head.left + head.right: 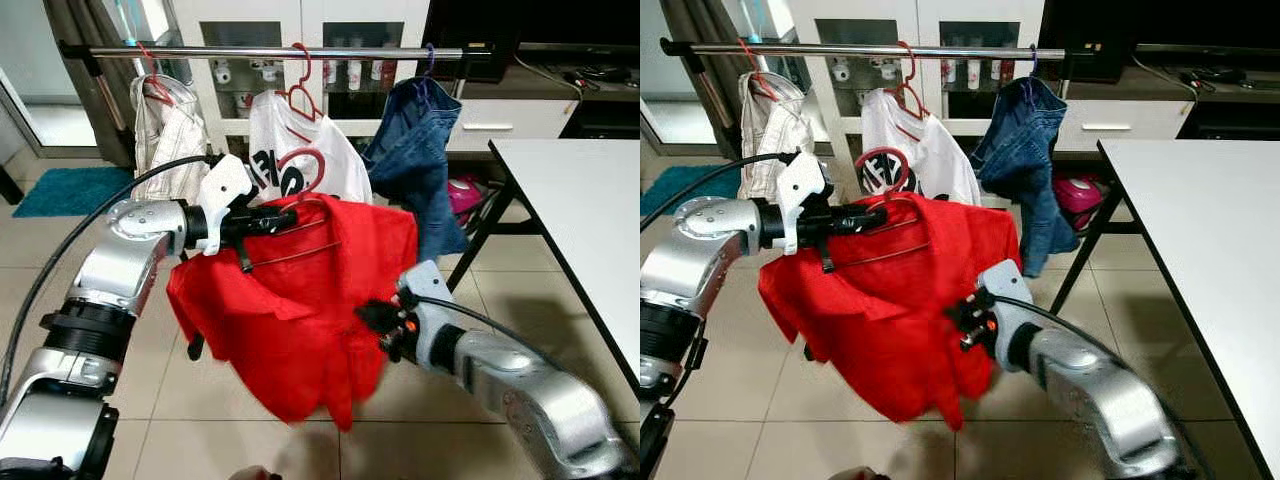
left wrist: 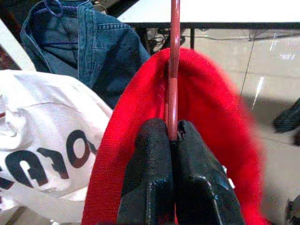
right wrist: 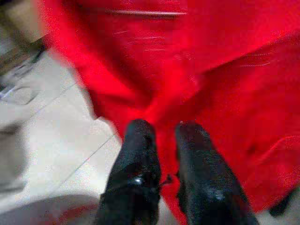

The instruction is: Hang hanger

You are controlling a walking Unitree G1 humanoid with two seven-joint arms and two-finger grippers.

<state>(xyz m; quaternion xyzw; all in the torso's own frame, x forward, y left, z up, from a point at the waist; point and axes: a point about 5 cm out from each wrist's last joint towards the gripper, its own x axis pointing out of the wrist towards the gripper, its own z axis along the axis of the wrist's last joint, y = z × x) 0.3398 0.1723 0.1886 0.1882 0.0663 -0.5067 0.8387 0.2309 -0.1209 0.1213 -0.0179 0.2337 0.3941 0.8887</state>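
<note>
A red shirt [image 1: 290, 320] hangs on a thin red wire hanger [image 1: 312, 250], held in the air below and in front of the metal clothes rail [image 1: 270, 51]. My left gripper [image 1: 285, 218] is shut on the hanger's wire [image 2: 174, 70] near the collar, and its fingers [image 2: 150, 159] press together around it. My right gripper [image 1: 372, 318] sits at the shirt's lower right side. Its fingers [image 3: 138, 154] are apart, with none of the red cloth [image 3: 211, 70] gripped between them. The hanger's hook is not on the rail.
On the rail hang a beige garment [image 1: 170, 135], a white printed shirt [image 1: 300, 160] on a red hanger, and a denim garment [image 1: 415, 150]. A white table [image 1: 590, 210] stands at the right. A white cabinet [image 1: 300, 20] is behind the rail, with tiled floor below.
</note>
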